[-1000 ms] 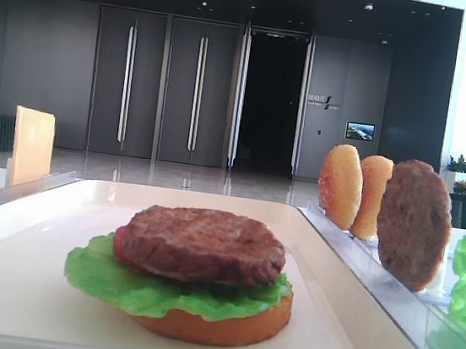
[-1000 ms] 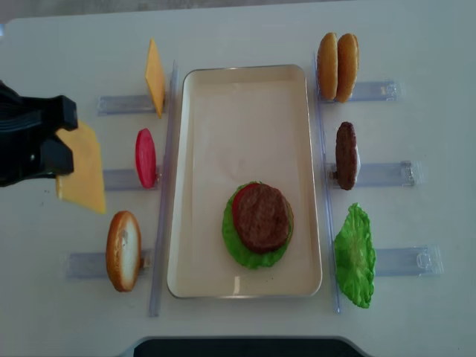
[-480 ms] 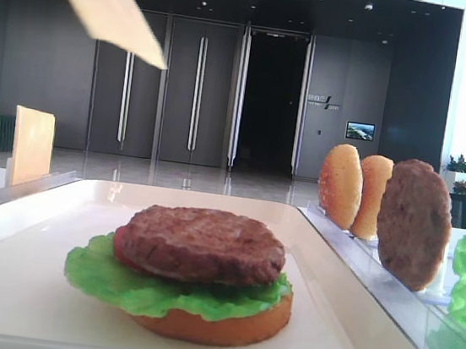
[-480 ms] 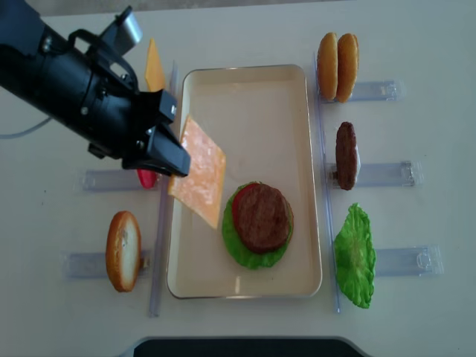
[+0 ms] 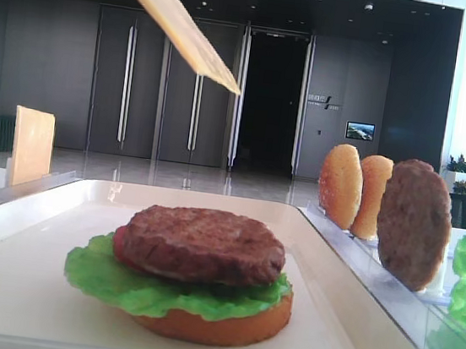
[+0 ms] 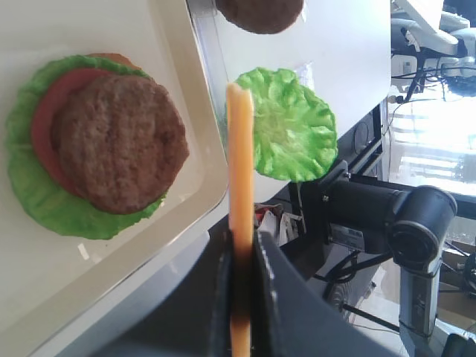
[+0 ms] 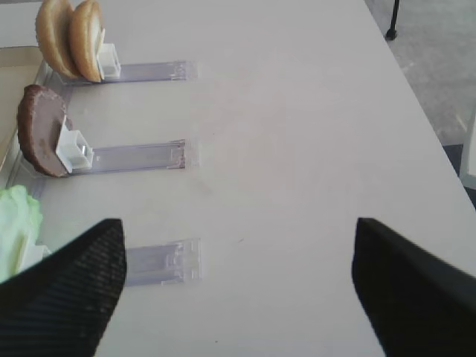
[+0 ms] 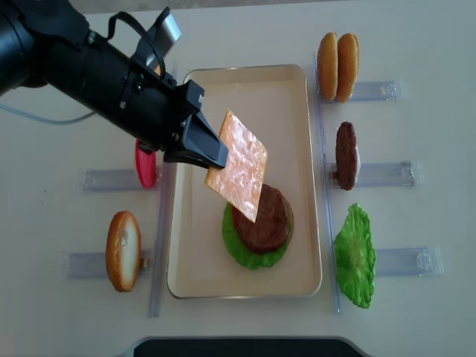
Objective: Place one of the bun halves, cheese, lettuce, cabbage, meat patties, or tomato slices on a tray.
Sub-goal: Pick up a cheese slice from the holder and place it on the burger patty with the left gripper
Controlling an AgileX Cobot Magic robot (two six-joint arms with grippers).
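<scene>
Your left gripper is clamped on one edge of the cheese, a thin, stiff orange square tilted above the cream tray, partly over the grainy patty stacked on ruffled lettuce near the tray's front edge. Next, by my reading: centre, lower, release. Your right gripper's fingers stand wide apart, holding nothing.

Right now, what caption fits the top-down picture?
Left gripper carries cheese above the burger stack on the tray.
</scene>
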